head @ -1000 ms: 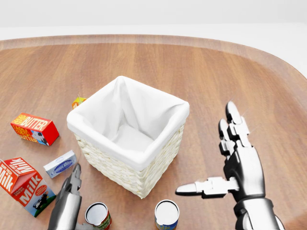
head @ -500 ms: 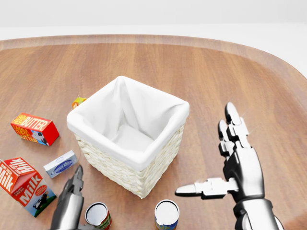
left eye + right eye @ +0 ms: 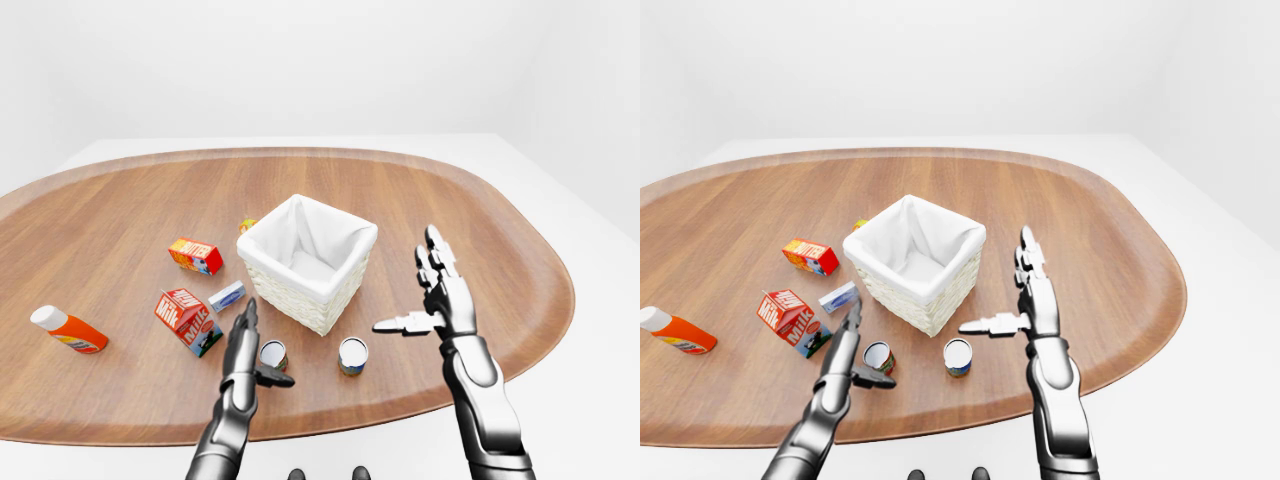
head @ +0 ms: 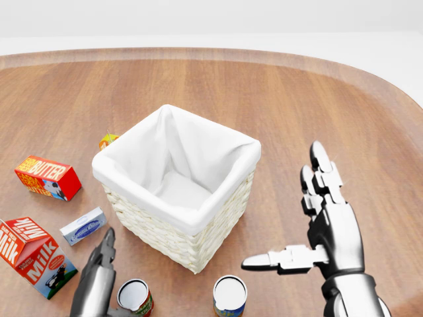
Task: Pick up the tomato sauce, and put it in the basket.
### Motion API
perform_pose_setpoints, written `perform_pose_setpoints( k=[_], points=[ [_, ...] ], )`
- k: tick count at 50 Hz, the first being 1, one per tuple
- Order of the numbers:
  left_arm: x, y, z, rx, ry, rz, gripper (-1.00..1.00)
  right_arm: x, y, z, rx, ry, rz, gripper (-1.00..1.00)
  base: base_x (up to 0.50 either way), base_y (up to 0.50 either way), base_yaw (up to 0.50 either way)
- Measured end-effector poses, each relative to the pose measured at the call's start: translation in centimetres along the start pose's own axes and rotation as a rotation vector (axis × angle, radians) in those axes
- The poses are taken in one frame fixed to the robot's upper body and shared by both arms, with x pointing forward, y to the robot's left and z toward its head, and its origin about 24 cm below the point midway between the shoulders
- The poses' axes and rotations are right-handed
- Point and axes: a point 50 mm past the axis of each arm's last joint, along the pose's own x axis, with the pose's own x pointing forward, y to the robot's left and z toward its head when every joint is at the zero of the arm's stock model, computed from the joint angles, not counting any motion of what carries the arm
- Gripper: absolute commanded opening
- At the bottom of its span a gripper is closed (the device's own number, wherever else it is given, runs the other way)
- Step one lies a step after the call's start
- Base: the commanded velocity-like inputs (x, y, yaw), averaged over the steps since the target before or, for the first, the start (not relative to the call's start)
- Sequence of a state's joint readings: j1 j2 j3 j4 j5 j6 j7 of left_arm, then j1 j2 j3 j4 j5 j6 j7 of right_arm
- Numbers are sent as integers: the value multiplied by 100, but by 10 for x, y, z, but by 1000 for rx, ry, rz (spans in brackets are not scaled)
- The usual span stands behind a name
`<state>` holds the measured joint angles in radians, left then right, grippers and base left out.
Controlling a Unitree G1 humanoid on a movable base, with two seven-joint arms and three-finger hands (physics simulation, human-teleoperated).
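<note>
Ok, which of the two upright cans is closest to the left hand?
The red-labelled can at the head view's bottom left, right beside the left hand; the blue-labelled can stands farther right, below the basket.

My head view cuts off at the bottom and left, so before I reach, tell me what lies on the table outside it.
Observer: An orange bottle with a white cap lies near the left edge of the table in the left-eye view, left of the milk carton.
Operator: Now describe my whole left hand.
Observer: The left hand is open. Its fingers point up the view and its thumb sticks out rightward just below the red-labelled can, not closed round it.
Operator: Report the room below the cans.
Observer: Bare wood shows below that can and the second can before the table's edge.
</note>
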<state>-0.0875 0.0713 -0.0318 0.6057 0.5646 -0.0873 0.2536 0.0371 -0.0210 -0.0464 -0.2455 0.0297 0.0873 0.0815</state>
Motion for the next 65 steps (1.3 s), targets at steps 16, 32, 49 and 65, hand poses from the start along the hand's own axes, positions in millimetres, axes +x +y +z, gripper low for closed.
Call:
perform_pose_setpoints(
  k=[16,32,49,65],
  points=[
    [1,-1,-1,-3,6,-6,100,0,1,-2,0,7,2,100,0,0,0],
    [4,-4,-7,12,42,-8,100,-1,1,-1,0,6,2,100,0,0,0],
    [8,-4,-9,22,61,-7,100,-1,2,-2,0,8,3,100,0,0,0],
    [10,-6,-12,34,80,-8,100,-1,1,-2,0,10,3,100,0,0,0]
  ],
)
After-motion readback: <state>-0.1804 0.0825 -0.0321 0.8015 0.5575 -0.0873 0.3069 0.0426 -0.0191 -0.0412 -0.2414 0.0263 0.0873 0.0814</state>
